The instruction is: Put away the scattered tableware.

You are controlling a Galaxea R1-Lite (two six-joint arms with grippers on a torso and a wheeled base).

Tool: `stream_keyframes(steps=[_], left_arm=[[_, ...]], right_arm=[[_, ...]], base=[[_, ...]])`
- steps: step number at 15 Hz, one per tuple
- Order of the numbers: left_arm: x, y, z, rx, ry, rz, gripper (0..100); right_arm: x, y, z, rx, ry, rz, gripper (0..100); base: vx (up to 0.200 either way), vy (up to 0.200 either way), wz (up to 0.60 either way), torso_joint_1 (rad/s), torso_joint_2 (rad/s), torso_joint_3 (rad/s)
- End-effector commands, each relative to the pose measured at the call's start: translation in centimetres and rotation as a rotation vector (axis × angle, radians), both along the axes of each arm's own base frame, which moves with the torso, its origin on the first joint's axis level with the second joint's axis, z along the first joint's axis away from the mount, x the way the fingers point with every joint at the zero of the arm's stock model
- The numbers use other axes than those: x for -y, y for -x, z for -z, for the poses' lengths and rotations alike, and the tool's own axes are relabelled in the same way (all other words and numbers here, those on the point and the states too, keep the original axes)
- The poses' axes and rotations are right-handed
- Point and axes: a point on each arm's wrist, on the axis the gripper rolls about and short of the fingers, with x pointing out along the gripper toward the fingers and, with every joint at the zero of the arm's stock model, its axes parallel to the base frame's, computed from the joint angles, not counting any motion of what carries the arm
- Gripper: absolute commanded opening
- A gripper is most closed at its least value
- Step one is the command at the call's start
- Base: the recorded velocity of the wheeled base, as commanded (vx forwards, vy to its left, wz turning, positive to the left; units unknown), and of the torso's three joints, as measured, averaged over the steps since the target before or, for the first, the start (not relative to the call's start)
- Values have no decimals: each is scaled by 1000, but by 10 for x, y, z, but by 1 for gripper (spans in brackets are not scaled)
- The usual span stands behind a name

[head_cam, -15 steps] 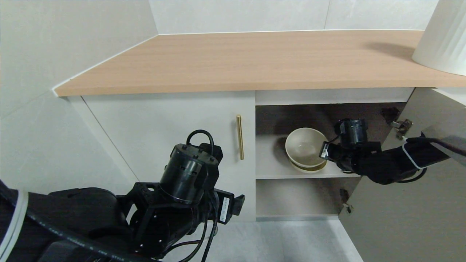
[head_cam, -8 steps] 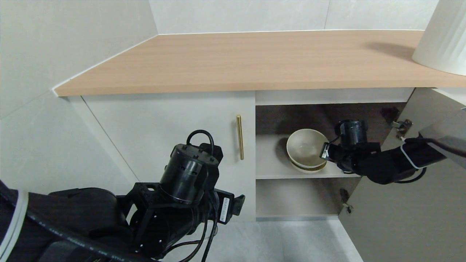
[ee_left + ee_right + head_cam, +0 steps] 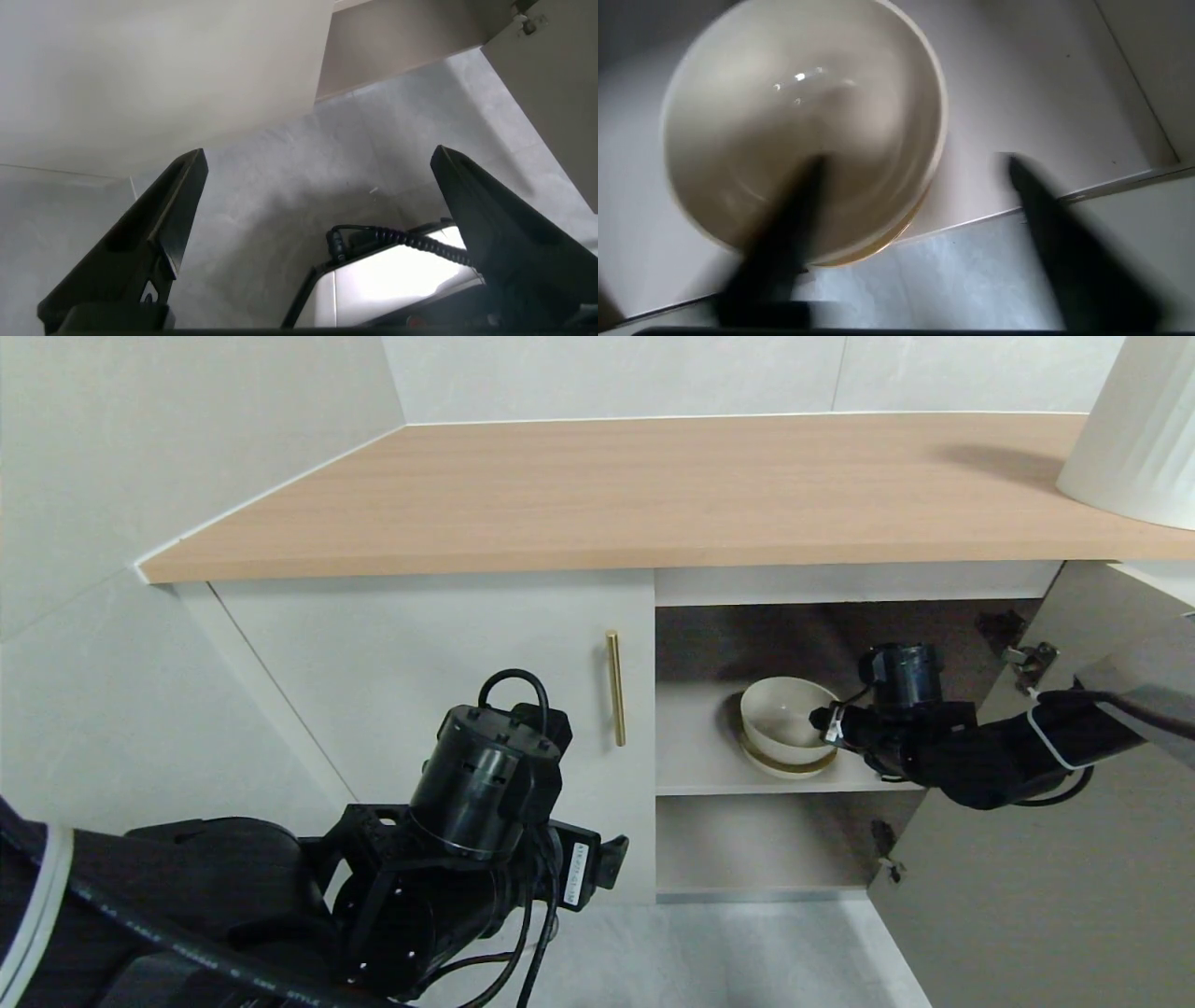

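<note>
Cream bowl (image 3: 782, 709) sits upright on a yellow-edged plate (image 3: 786, 768) on the upper shelf (image 3: 695, 756) of the open cabinet (image 3: 840, 583). The right gripper (image 3: 825, 723) is at the bowl's right rim, fingers spread with the rim between them, seemingly not pinching it, though they blur. The left gripper (image 3: 318, 159) hangs low before the closed door (image 3: 420, 653), spread wide, holding nothing.
</note>
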Motion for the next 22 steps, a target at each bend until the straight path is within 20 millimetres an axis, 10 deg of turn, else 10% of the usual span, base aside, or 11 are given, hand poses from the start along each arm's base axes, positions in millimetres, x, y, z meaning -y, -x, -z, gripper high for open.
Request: stream_keyframes(steps=[1, 6, 11, 16, 22], left_arm=[[0, 0, 0, 1, 1, -1, 100], [-6, -3, -9, 19, 39, -33, 100], [-63, 14, -68, 156, 184, -124, 100], [-116, 53, -59, 118, 196, -141, 100], [-122, 54, -52, 109, 164, -156, 100]], right_arm=[[-1, 2, -5, 10, -3, -4, 100], [-6, 25, -24, 14, -10, -52, 100], [-2, 139, -99, -97, -15, -314, 100], [16, 221, -99, -108, 5, -407, 100], [21, 242, -77, -171, 34, -426, 100]], base=[[0, 0, 0, 0, 0, 0], [0, 0, 0, 0, 0, 0], [0, 0, 0, 0, 0, 0], [0, 0, 0, 0, 0, 0], [0, 0, 0, 0, 0, 0]])
